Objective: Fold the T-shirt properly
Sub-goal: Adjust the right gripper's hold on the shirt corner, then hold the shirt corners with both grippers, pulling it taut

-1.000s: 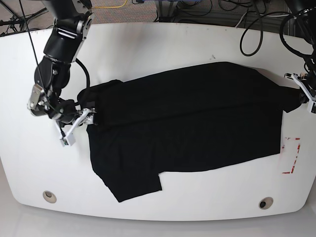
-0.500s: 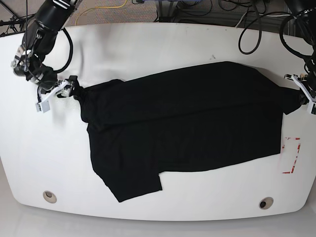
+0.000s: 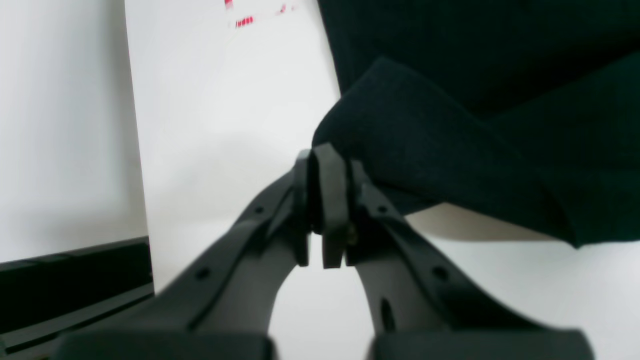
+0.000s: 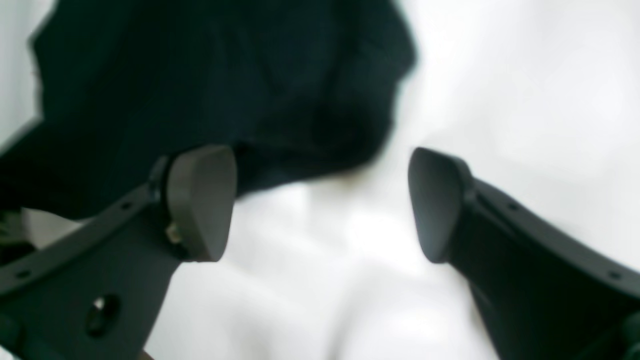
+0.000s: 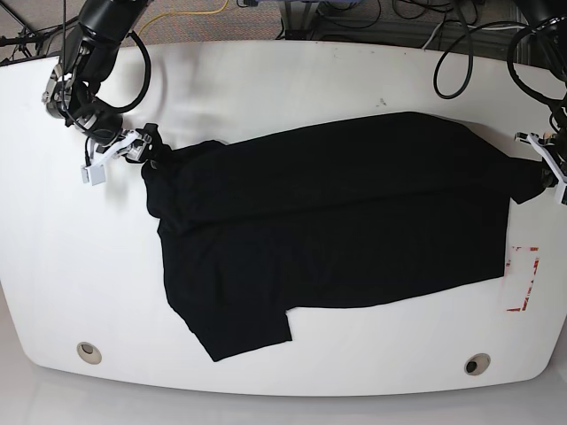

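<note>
T-shirt (image 5: pixel 337 221): black, spread across the white tabletop (image 5: pixel 266 80), one sleeve sticking out toward the front edge. Left hand (image 3: pixel 325 200): pressed together, pinching a cloth corner at the shirt's edge. Right hand (image 4: pixel 320 205): spread wide, holding nothing, just beside the opposite corner.

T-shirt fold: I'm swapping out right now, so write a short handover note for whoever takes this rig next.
Left gripper: shut on the T-shirt, pinching a lifted corner at the table's edge.
Right gripper: open, nothing between its pads, right beside the opposite bunched corner.
The T-shirt lies spread across the white table, one sleeve sticking out toward the near edge.
Done: one end gripped.
Left: right gripper must close on its corner; no tidy fold made yet.
</note>
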Robot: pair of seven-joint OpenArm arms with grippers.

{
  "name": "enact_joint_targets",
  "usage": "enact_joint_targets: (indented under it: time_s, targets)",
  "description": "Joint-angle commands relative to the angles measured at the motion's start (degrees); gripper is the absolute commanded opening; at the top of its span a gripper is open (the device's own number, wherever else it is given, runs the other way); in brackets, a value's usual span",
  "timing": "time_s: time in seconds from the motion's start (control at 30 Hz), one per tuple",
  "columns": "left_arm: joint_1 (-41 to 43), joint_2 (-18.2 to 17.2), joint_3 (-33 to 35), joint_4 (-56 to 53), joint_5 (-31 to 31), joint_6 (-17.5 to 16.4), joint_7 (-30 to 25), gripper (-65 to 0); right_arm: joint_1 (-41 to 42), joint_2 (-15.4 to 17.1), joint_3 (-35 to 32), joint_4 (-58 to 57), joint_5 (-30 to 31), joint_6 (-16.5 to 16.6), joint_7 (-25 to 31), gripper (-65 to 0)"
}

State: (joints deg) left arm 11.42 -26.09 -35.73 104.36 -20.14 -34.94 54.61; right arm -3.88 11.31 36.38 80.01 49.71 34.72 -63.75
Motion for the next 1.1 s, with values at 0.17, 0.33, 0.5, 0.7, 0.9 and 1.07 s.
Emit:
enact_joint_targets:
  time_s: [0.17, 0.33, 0.5, 0.7, 0.9, 1.07]
  targets:
    - [-0.56, -1.3, -0.63, 1.01, -0.3, 0.34, -0.94, -65.0, 0.93, -1.42, -0.91, -0.4, -0.61, -0.04, 0.14, -13.5]
    - [-0.56, -1.3, -0.63, 1.01, -0.3, 0.34, -0.94, -65.0, 0.76, -1.95, -3.55, -0.4, -0.61, -0.04, 0.41, -17.3]
    - [-0.56, -1.21, -0.63, 1.01, -0.3, 0.34, -0.94, -65.0, 0.58, -3.0, -4.34, -0.49, -0.61, -0.04, 0.49, -33.5]
    - [-0.56, -1.21, -0.63, 1.01, -0.3, 0.34, -0.94, -65.0, -0.03, -3.18, -4.25, -0.4, -0.44, -0.04, 0.49, -53.7]
    - [-0.48, -1.21, -0.71, 1.01, -0.3, 0.34, -0.94, -65.0, -0.74, -3.18, -4.25, 0.92, -0.44, -0.04, 0.32, -54.1]
    - [-0.48, -1.3, -0.71, 0.83, -0.3, 0.34, -0.94, -65.0, -1.97, -3.18, -4.25, 1.36, -0.35, -0.04, 0.32, -49.3]
